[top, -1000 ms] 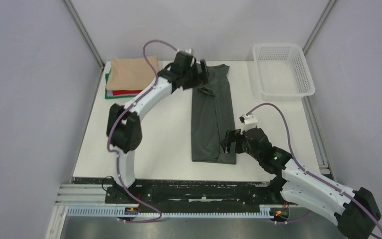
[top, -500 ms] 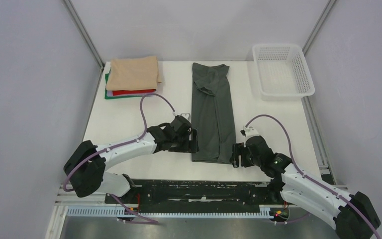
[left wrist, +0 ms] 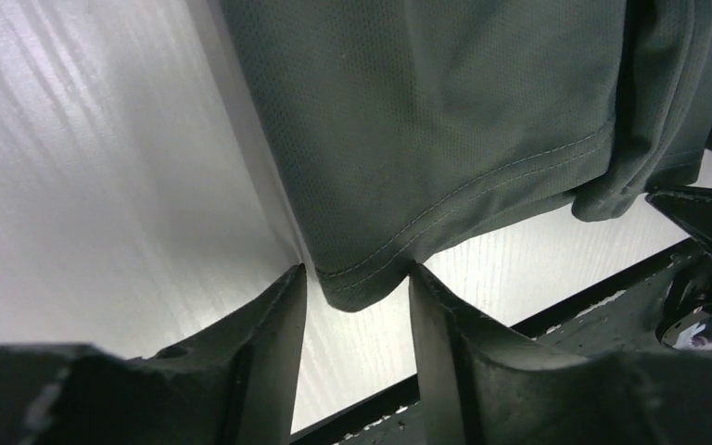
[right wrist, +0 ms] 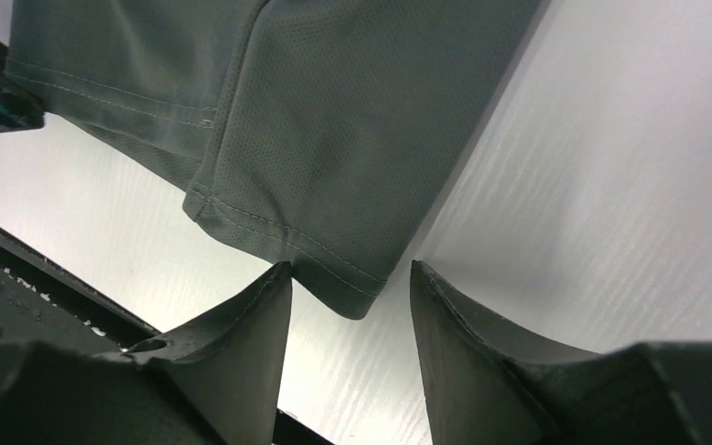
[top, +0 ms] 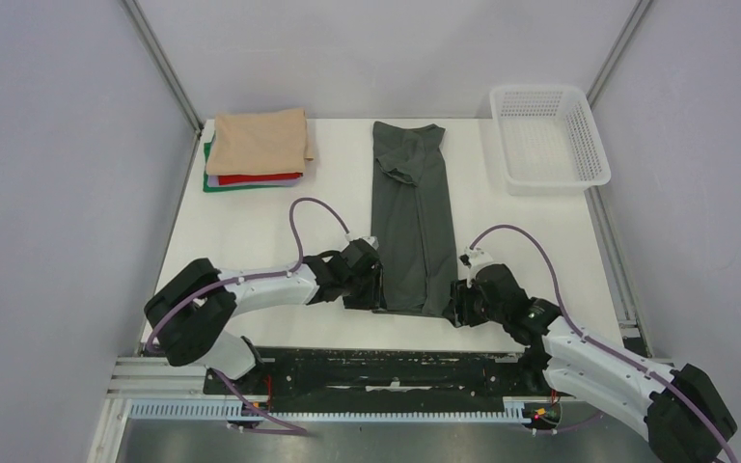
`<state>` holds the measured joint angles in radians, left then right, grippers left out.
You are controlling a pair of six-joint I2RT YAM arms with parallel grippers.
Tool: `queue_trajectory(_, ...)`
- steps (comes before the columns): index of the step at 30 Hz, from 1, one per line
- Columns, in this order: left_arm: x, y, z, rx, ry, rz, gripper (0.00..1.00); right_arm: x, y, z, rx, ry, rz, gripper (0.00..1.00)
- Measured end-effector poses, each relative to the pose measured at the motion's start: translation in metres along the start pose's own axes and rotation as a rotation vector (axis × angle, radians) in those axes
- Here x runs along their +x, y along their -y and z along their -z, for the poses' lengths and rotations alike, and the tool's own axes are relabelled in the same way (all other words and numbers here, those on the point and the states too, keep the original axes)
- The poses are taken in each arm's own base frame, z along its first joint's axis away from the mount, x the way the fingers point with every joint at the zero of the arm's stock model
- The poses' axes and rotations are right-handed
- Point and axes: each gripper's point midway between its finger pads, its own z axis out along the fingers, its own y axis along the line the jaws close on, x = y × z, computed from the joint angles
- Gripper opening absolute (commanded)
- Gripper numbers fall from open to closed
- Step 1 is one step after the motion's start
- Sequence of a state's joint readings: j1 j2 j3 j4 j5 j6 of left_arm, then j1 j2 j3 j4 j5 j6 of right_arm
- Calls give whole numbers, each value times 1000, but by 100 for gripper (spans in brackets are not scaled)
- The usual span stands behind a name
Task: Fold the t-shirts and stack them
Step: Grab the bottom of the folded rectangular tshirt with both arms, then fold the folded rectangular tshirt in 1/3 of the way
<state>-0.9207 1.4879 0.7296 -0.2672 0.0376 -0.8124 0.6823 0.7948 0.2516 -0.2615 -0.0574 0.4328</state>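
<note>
Charcoal-grey t-shirt [top: 410, 222], soft matte knit, is lying flat near the middle of the white table [top: 270, 231]. It is folded into 1 long narrow strip, with the collar at the far end and the hem at the near end. Tan shirt [top: 260, 140] is topping the folded stack in the far-left corner, with the red shirt [top: 256, 178] and the green shirt [top: 214, 183] showing as thin edges under it. White plastic lattice basket [top: 548, 135] is sitting far right. Left gripper [top: 376, 289] is resting at the hem's near-left corner and right gripper [top: 453, 301] at the near-right corner, both low on the table.

Left wrist view: 2 black wedge-shaped fingers [left wrist: 273, 324] are straddling the stitched hem corner. The jaws are standing partly apart and the cloth is lying loose between them, not pinched. Fine mesh weave and a double seam line are showing.

Right wrist view: black fingers [right wrist: 241, 334] are bracketing the opposite hem corner the same way, partly parted, with bare table showing beside the cloth and nothing clamped.

Against 1 second ago: the left arm is no longer stretching to the collar end and is now lying low and bent at the near edge. The right gripper is sitting slightly nearer the table's front edge. The grey strip is lying much as before.
</note>
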Motion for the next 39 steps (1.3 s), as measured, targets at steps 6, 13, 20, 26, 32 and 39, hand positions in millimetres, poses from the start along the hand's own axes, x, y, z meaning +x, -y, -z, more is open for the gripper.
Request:
queue_trajectory(6,-1,4,-8,14,2,18,20,2,-5,-3,-32,-11,1,29)
queue_trajectory(13,0,3,-12,11,-2,33,2,8,-6,-5,-47,-26,9,0)
queue_trajectory(20,24,-10,5,7,-21,32,2,20,-18,0,-151,-16,12,0)
queue_trajectory(26,38,-8,20,35,-43,21,2,30,-32,5,-236,-27,19,0)
queue_trajectory(32,32,1,25,69,-24,19,2,28,-32,5,-235,-32,25,0)
queue_trajectory(39,-16,28,36,110,71,56,2,-16,-39,7,-184,31,64,0)
